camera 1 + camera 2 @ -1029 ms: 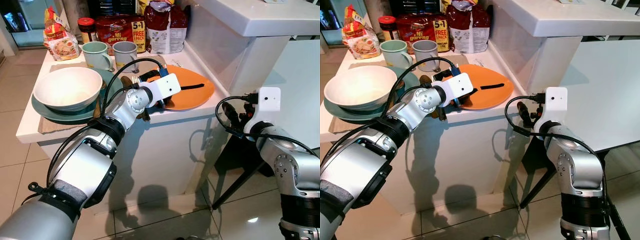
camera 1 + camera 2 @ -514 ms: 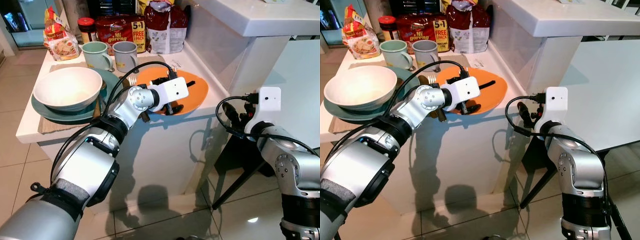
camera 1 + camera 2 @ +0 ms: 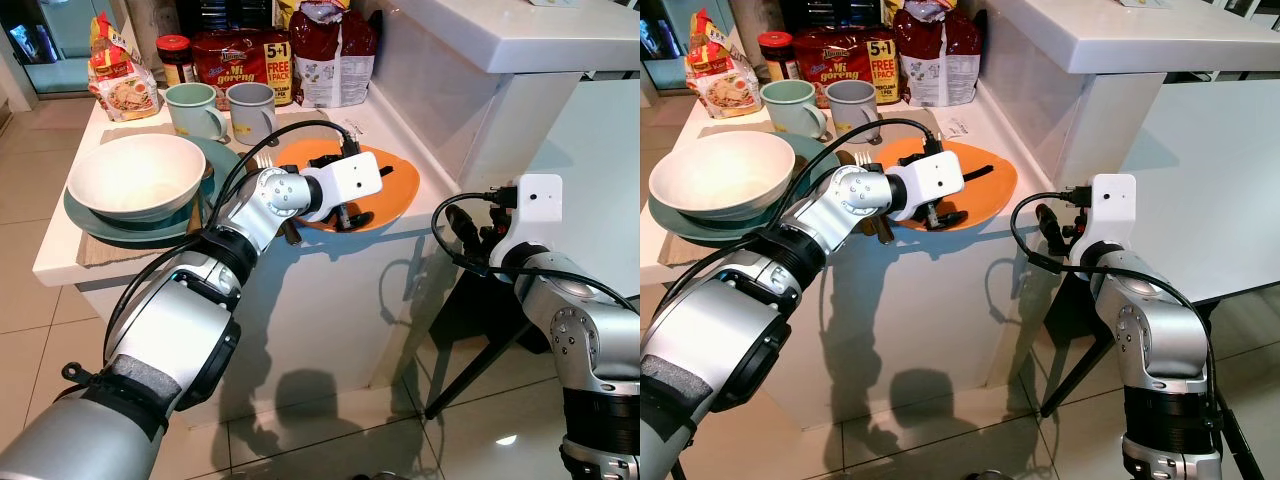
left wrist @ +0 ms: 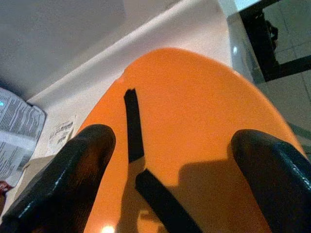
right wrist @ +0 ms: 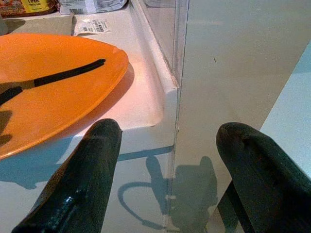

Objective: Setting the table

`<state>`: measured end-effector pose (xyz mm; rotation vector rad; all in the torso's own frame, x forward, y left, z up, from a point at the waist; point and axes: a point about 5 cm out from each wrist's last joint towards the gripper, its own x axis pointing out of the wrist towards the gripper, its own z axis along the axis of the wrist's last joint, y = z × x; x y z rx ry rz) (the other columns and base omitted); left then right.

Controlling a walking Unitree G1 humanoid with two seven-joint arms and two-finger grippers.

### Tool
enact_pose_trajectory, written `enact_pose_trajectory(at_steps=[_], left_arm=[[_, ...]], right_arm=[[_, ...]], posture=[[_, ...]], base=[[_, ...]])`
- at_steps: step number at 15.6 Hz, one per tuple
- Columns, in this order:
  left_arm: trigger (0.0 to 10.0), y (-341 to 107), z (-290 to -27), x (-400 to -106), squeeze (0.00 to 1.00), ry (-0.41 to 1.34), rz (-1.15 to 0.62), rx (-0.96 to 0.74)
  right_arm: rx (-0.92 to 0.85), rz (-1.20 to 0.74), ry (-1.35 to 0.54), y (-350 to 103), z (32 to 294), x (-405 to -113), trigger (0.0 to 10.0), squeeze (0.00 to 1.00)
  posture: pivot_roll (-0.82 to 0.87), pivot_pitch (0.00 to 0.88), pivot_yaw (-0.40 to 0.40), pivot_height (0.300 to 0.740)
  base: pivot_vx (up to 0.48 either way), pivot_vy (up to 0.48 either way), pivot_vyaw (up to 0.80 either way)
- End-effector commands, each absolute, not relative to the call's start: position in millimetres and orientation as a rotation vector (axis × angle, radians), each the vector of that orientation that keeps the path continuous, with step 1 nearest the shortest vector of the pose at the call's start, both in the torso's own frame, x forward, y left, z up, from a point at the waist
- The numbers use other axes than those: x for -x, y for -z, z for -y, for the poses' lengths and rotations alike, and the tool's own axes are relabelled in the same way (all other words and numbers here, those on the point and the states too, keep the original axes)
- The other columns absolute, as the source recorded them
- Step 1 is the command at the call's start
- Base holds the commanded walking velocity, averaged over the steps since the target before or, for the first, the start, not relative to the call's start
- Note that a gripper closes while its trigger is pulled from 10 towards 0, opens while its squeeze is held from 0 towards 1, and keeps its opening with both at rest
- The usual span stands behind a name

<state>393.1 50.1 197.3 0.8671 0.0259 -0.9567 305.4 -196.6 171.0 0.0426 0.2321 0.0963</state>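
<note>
An orange plate lies on the white counter near its front right corner. Strips of black tape are stuck on the plate. My left gripper hangs over the plate's near rim. Its two black fingers are spread wide, so it is open, with the orange surface showing between them. My right gripper is open with nothing in it, to the right of the counter at about counter height, and points at the counter's corner.
A white bowl sits on a teal plate at the counter's left. A green mug, a grey mug, a fork and food packets stand further back. A white wall ledge rises on the right.
My left gripper has swung right, from the plate's left edge to its near rim. The plate has shifted slightly to the left. The right arm has stayed still.
</note>
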Motion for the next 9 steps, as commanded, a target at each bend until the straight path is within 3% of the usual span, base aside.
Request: enact_pose_trajectory(at_steps=[1,5,9], left_arm=[[10.0,-214,-41,-393,0.0,0.987,0.031,-0.865],[10.0,-217,-36,-391,0.0,1.033,0.04,-0.813],[10.0,-240,-39,-397,0.0,0.949,0.121,-0.738]], right_arm=[[-0.035,-0.217,-0.087,-175,199,-307,10.0,0.0],[-0.031,-0.216,-0.086,-175,200,-308,10.0,0.0],[-0.038,-0.214,-0.085,-175,199,-309,10.0,0.0]], posture=[[-0.1,0.0,-0.016,0.74],[-0.09,0.0,-0.017,0.74],[-0.09,0.0,-0.021,0.74]], base=[[0.0,0.0,0.0],[0.0,0.0,0.0],[0.0,0.0,0.0]])
